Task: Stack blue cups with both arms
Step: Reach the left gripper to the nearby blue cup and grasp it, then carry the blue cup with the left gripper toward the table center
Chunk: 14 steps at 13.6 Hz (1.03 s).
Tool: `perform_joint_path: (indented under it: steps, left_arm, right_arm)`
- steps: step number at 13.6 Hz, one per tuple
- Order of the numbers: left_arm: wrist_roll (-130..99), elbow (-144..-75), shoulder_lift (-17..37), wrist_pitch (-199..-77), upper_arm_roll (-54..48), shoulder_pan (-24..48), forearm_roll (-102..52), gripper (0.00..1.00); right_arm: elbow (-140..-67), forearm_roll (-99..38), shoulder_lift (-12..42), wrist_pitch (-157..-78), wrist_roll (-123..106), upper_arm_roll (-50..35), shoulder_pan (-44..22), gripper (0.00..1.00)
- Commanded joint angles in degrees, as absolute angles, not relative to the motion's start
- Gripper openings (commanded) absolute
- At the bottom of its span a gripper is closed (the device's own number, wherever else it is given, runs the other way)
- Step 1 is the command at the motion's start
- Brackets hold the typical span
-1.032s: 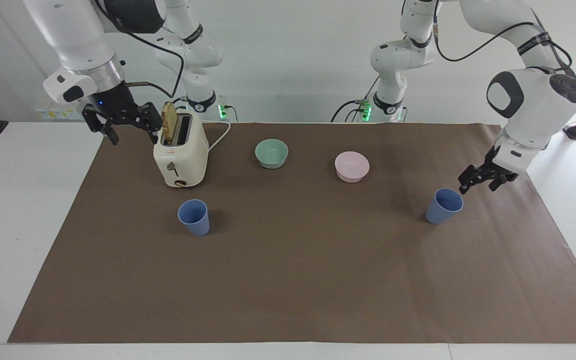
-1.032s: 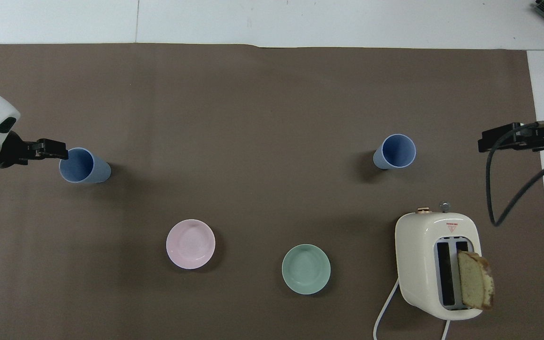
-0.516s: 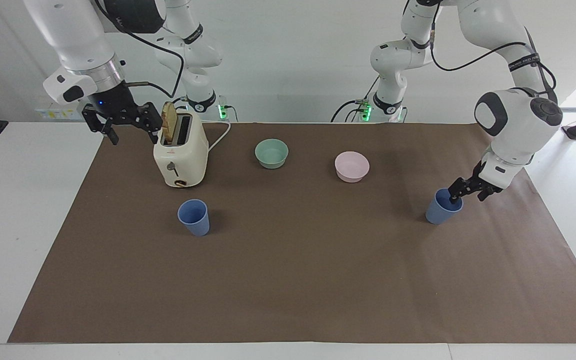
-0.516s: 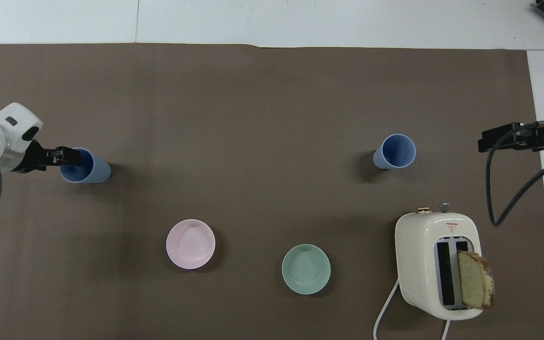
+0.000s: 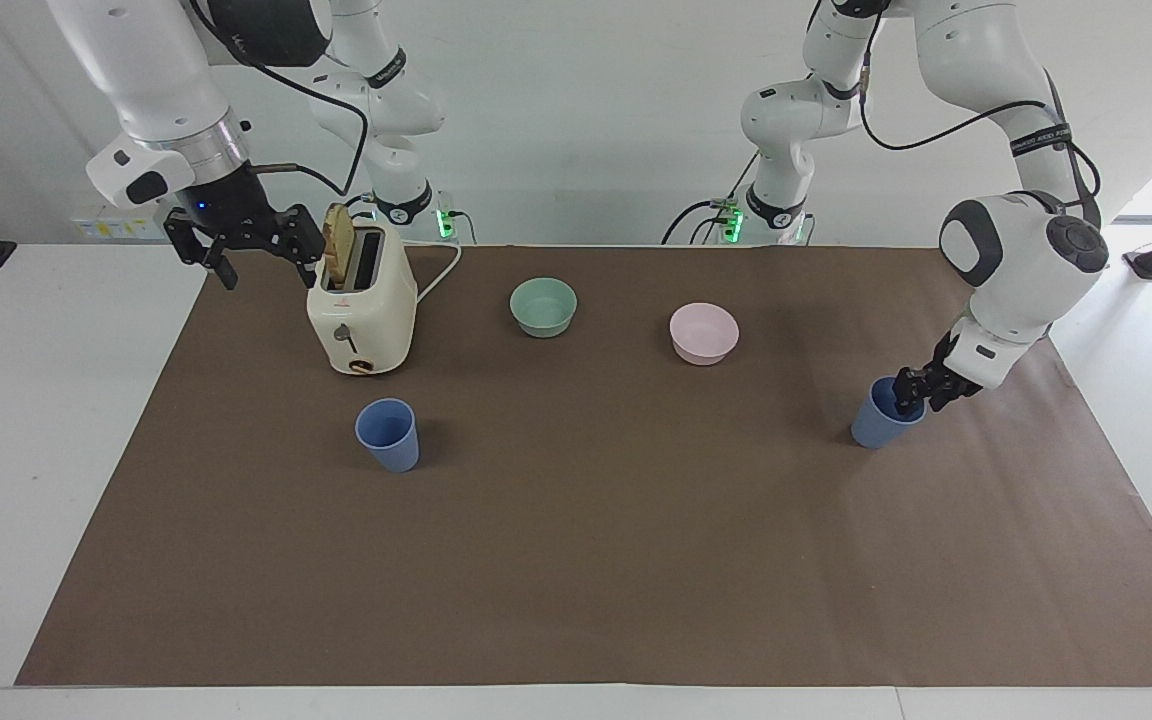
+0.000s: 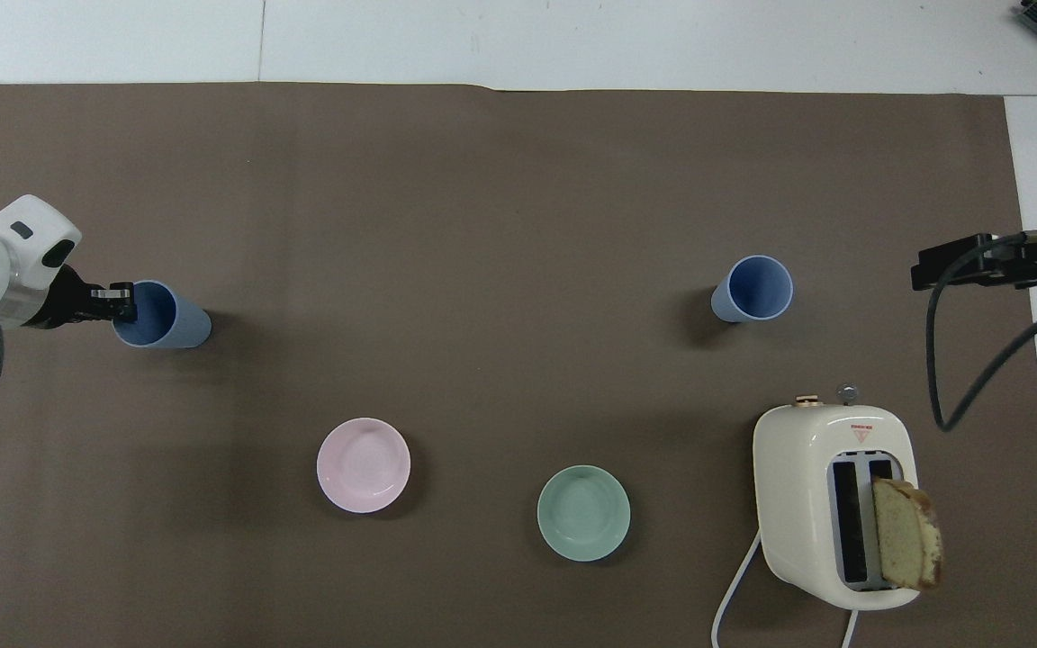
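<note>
The blue cups (image 5: 387, 435) looked matt plastic; the toaster (image 5: 360, 305) was glossy cream, and the brown table cover (image 5: 576, 560) resembled matt paper.

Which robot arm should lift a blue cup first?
The left one. The left gripper is already closing on the rim of the blue cup at its end, while the right gripper waits open in the air beside the toaster.
</note>
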<state>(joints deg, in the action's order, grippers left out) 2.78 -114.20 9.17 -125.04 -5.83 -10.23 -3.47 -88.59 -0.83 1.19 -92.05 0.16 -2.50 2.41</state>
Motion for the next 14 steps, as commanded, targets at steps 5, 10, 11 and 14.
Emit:
perform_joint_path:
  steps: [5,10,11,14]
  left_arm:
    - [-2.3,-99.5,9.3,-113.9,-6.6,-8.6,-6.4,0.00]
    - [-20.4,-97.9,9.7,-114.9,-6.5,3.6,-5.8,0.00]
    - [-24.0,-97.9,10.0,-115.9,-6.5,6.6,-5.8,0.00]
    - [-34.3,-98.0,13.5,-121.7,-6.5,15.2,-5.2,0.00]
  right_arm:
    - [-89.5,-1.9,0.3,-91.9,0.8,-2.6,2.8,1.00]
    - [-89.5,-1.9,0.4,-91.8,0.8,-2.6,2.8,1.00]
    - [-89.5,-1.9,0.4,-91.9,0.8,-2.6,2.8,1.00]
    - [-89.5,-1.9,0.4,-91.9,0.8,-2.6,2.8,1.00]
